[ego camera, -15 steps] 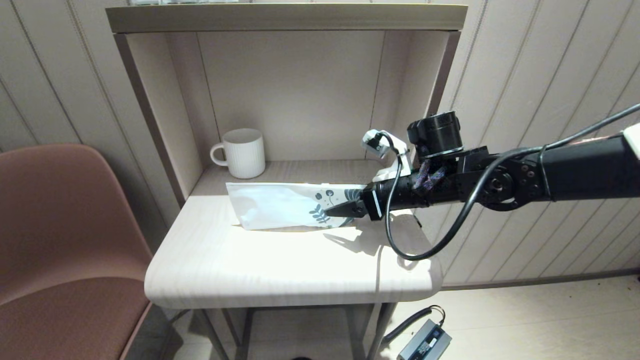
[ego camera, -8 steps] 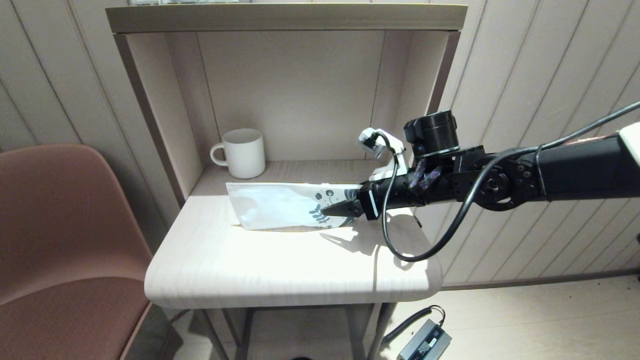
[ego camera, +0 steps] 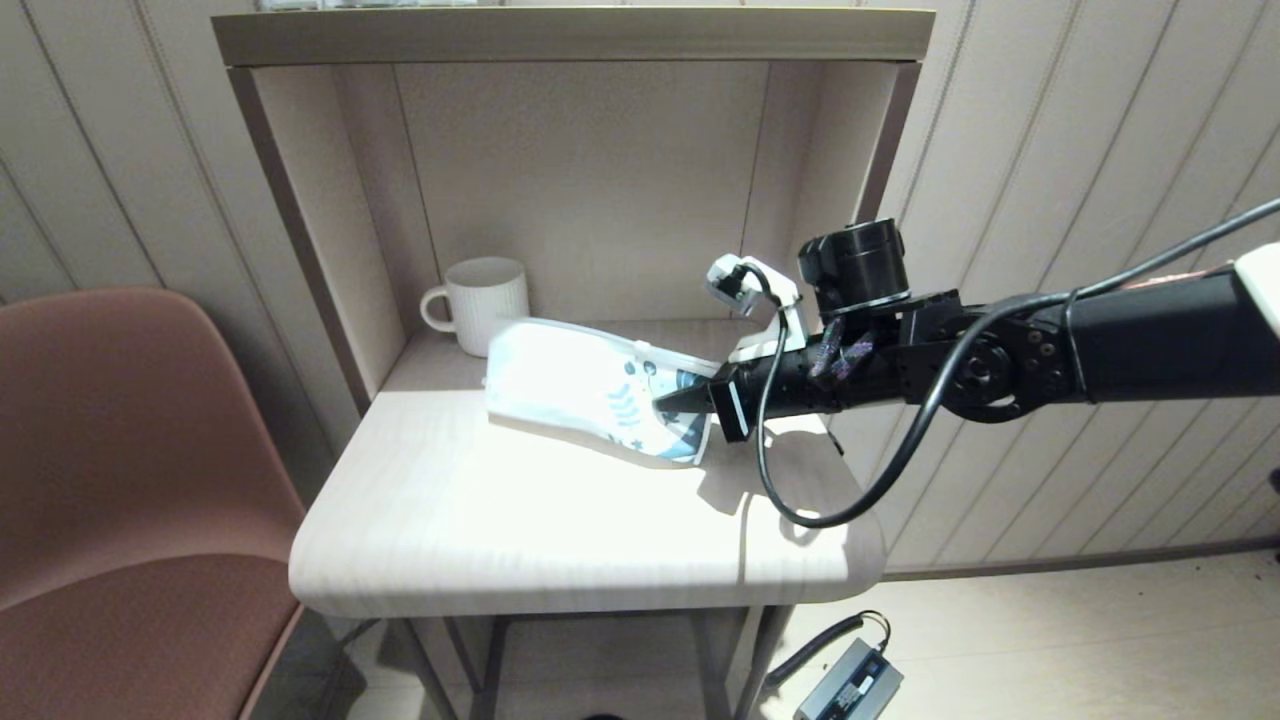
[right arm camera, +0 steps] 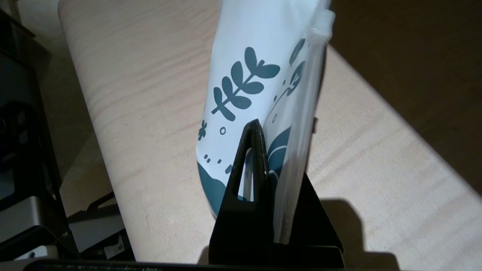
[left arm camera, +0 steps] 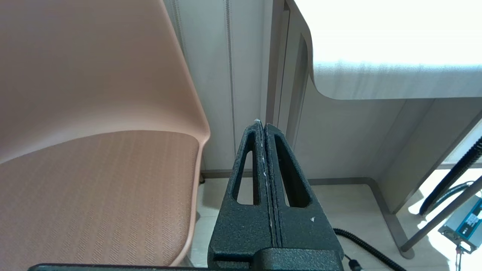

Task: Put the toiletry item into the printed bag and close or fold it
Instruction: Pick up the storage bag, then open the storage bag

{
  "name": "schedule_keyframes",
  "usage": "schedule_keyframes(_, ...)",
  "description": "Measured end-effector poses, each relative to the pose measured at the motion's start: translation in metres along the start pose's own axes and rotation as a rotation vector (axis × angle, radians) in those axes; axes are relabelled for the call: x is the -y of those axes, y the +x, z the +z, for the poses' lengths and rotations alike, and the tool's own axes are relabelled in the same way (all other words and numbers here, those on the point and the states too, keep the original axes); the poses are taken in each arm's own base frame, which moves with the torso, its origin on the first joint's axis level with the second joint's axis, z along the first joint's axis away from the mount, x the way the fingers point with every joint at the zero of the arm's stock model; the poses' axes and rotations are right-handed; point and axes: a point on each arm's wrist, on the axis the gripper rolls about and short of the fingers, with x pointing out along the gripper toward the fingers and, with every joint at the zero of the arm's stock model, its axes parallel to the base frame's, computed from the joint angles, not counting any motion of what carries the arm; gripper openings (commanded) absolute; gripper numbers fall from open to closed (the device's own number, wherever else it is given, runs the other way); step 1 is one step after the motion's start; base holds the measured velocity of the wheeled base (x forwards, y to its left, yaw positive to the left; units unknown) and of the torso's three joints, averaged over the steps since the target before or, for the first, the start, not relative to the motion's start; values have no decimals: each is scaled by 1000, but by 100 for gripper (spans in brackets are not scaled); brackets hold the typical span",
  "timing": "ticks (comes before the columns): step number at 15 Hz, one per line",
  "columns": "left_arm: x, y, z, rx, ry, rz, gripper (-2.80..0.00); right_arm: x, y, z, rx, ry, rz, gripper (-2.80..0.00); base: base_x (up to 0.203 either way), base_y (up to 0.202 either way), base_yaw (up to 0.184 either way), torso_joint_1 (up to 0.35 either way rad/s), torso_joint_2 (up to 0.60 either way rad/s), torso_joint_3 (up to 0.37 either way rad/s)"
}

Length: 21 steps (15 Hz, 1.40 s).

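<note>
Our right gripper [ego camera: 668, 402] is pinched tight on the printed end of the printed bag [ego camera: 580, 390] — in the right wrist view one finger [right arm camera: 251, 165] lies against the leaf pattern of the bag [right arm camera: 260, 75] while the other is hidden behind the plastic. We hold the bag lifted and tilted above the table [ego camera: 560, 530], toward its right edge; its far end slopes up toward the back left of the table, close to the white ribbed mug [ego camera: 485, 303], and we cannot tell whether that end touches the surface or the mug. The bag is opaque, so we cannot make out whether anything is inside, and the mug's inside is not visible either. Our left gripper [left arm camera: 263, 126] hangs beside the chair [left arm camera: 94, 150], below the table's edge — its fingers pressed together on nothing.
</note>
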Motion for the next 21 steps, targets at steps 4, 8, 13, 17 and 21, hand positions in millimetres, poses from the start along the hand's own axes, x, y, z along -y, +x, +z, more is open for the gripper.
schedule_keyframes(4, 0, 0, 0, 5, 1, 0, -280, -3, -2, -4, -12, 0, 5, -280, 0, 0, 0, 0, 0, 0)
schedule_keyframes(8, 0, -2, 4, 0, 65, -17, -280, -15, -30, 4, 11, -31, -12, -280, 0, 0, 0, 0, 0, 0)
schedule_keyframes(13, 2, -31, 96, 160, 41, -187, -280, -55, -106, 38, 100, -96, -61, -280, 0, 0, 0, 0, 0, 0)
schedule_keyframes(17, 4, -23, 195, 192, -44, -423, -280, -115, -157, 52, 34, -125, -15, -280, 0, 0, 0, 0, 0, 0)
schedule_keyframes(21, 7, 36, 260, 95, -75, -663, -280, -159, -157, 48, -202, -160, -30, -280, 0, 0, 0, 0, 0, 0)
